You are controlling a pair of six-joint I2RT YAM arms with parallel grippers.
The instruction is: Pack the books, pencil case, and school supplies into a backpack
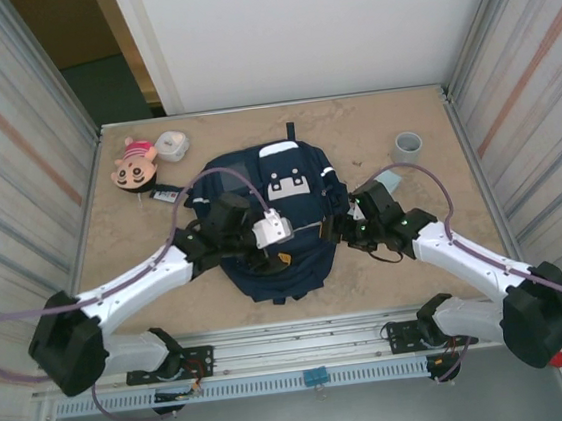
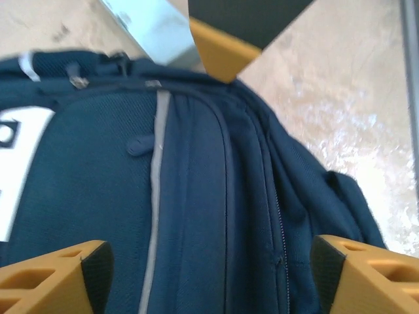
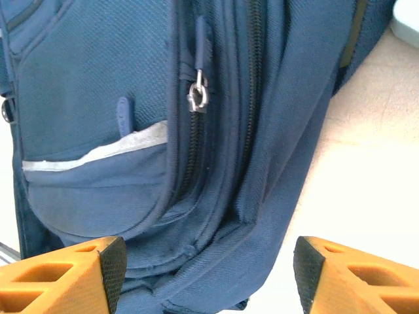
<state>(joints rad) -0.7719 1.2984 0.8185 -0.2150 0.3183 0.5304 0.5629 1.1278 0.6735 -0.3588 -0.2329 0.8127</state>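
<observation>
The navy backpack (image 1: 276, 186) lies flat at the table's middle, its white patch facing up. My left gripper (image 1: 271, 257) hovers open over its lower front; in the left wrist view its fingertips (image 2: 98, 265) straddle bare fabric and a closed zip (image 2: 280, 242), holding nothing. My right gripper (image 1: 336, 230) stands open at the bag's right side, and the backpack's side panel (image 3: 98, 85) and a metal zip pull (image 3: 198, 97) lie ahead of it. A pale blue pad (image 1: 390, 175) lies behind the right wrist. A small packet (image 1: 166, 194) lies left of the bag. The books and pencil case are out of view.
A pink doll head (image 1: 136, 165) and a white rounded object (image 1: 172, 147) sit at the back left. A grey cup (image 1: 409, 144) stands at the back right. Ribbed walls close in both sides.
</observation>
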